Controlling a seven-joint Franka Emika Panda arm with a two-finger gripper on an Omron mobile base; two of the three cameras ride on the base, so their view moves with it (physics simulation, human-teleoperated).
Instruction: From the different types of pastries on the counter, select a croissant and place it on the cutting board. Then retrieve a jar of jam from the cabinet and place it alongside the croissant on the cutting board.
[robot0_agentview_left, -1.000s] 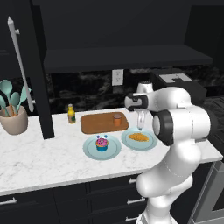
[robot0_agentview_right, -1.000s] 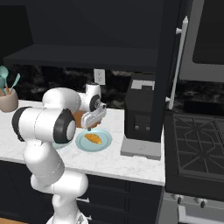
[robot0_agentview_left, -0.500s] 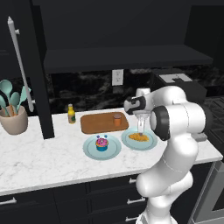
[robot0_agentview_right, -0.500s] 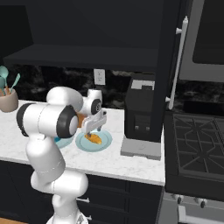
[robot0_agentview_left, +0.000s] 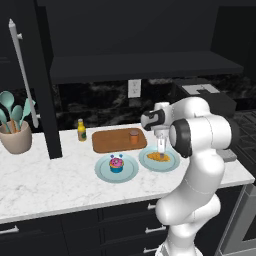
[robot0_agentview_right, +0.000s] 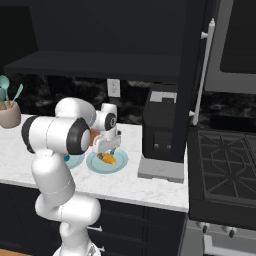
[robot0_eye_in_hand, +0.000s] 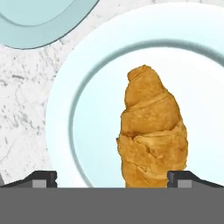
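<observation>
While the arm reaches down from the left base view, its claw (robot0_agentview_left: 161, 148) hangs just above the croissant (robot0_agentview_left: 158, 157) on a pale blue plate (robot0_agentview_left: 171, 163) beside the cutting board (robot0_agentview_left: 110, 141). From the right base view the claw (robot0_agentview_right: 107, 150) points straight down at the pastry. Seen from the hand, the fingertips (robot0_eye_in_hand: 40, 178) stand apart either side of the croissant (robot0_eye_in_hand: 151, 131), likely to straddle it for a pinch.

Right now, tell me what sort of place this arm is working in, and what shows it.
A home-style kitchen, rendered rather than real: a marble-patterned counter over black drawers, a stove at the side, a crock of utensils, and a croissant on a pale blue plate.
</observation>
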